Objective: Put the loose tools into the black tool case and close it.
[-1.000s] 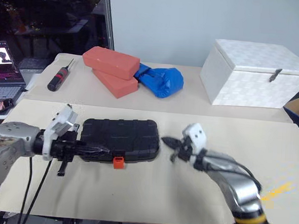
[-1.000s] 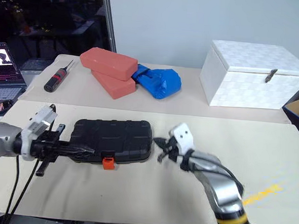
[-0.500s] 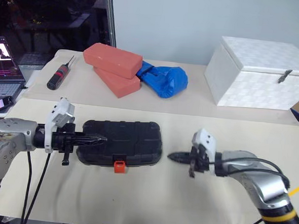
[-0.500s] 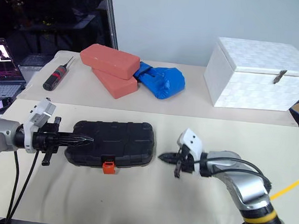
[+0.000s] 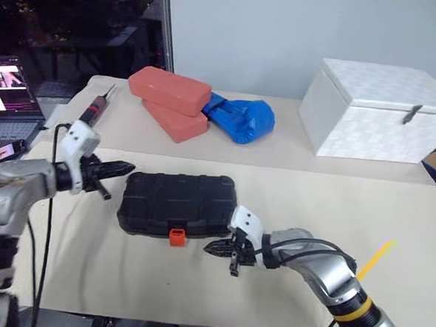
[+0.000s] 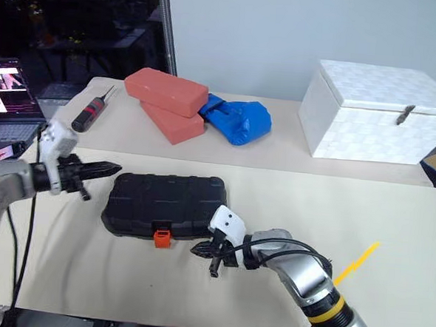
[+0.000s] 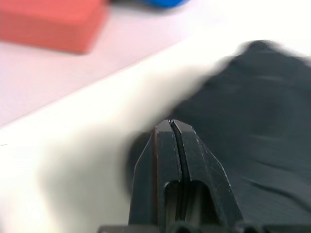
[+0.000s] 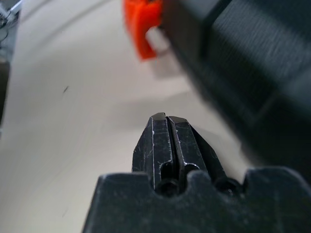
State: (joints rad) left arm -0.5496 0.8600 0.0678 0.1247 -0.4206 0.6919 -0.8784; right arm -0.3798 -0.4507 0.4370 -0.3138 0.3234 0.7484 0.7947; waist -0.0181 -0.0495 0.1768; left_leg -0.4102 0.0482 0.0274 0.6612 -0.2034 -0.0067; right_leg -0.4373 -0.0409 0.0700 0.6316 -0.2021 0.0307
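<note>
The black tool case [image 5: 177, 203] lies closed and flat on the near table, its orange latch [image 5: 176, 236] at the front edge. The only loose tool in view is the screwdriver on the far table. My left gripper [image 5: 129, 168] is shut and empty; it hovers by the case's far left corner, pointing at it. My right gripper [image 5: 209, 247], also shut and empty, sits low in front of the case, just right of the latch, tips toward it. The right wrist view has the shut right gripper [image 8: 165, 116] with the latch [image 8: 141, 24] ahead and the case wall [image 8: 252, 58] alongside. The left wrist view has the shut left gripper [image 7: 171, 122] before the case [image 7: 252, 121].
On the far table stand a white box [image 5: 380, 110], two stacked red bricks [image 5: 170, 101], a blue bundle [image 5: 243, 119] and a black screwdriver with a red band [image 5: 94, 111]. A laptop [image 5: 7, 95] sits at the left. A yellow strip [image 5: 375, 255] lies on the table, right.
My left gripper has moved from the case's left end toward its far left corner. My right gripper has swung from the case's right side to its front, near the latch.
</note>
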